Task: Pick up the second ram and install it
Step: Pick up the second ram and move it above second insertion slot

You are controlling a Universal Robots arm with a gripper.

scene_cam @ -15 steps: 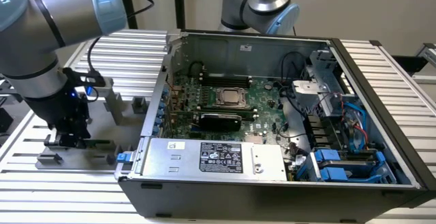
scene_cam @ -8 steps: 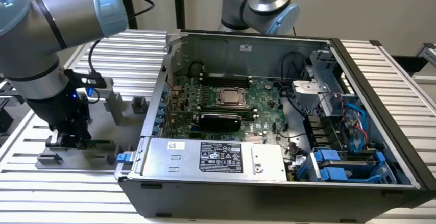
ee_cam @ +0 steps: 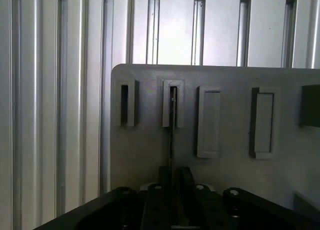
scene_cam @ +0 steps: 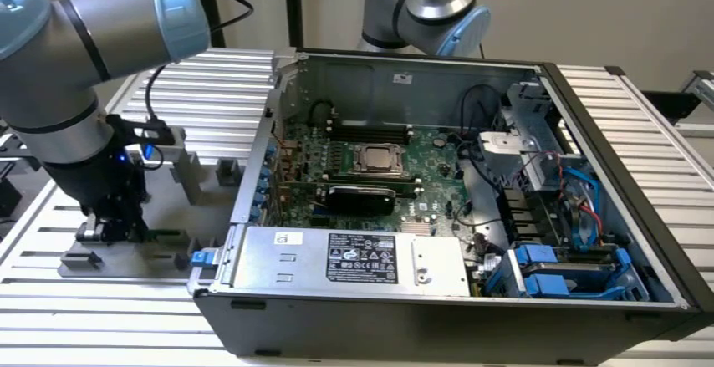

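The second ram (ee_cam: 172,135) is a thin stick seen edge-on, its far end standing in a slotted block (ee_cam: 172,107) of the grey fixture plate (ee_cam: 145,155). My gripper (ee_cam: 175,177) is down over the plate, with a dark finger on each side of the stick, not yet shut on it. In the exterior view my gripper (scene_cam: 112,230) is low over the same plate (scene_cam: 167,204) on the exterior view's left, beside the computer case. A short green piece of the ram (scene_cam: 167,235) shows just past the fingers.
The open computer case (scene_cam: 624,175) lies to the exterior view's right, with the motherboard (scene_cam: 369,175), long black slots (scene_cam: 374,130) and a power supply (scene_cam: 346,258) inside. Several grey blocks (scene_cam: 184,179) stand on the fixture plate. A second arm (scene_cam: 436,7) rises behind the case. Ribbed aluminium table (scene_cam: 100,317) all around.
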